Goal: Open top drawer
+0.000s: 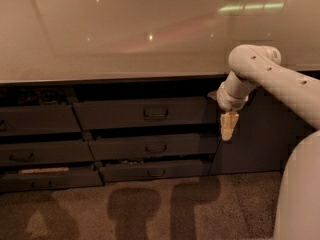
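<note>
gripper hangs open, empty, just beyond the right edge of the top drawer.

The bench has a pale glossy top with light reflections; carpeted floor lies below. The hand hangs beneath the bench's front edge.

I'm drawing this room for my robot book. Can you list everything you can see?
countertop: one, shiny white, across the top
top drawer: one, dark grey, in the middle just under the countertop, with a small loop handle
lower drawers: two, dark grey, stacked under the top drawer
left drawers: three, dark grey, stacked at the left edge
pale strip: one, whitish, above the lowest left drawer front; I cannot tell what it is
cabinet door: one, dark, at the right
carpet: one, brown, along the bottom
arm: one, white, reaching in from the right
gripper: one, cream, pointing down beside the top drawer's right end
</note>
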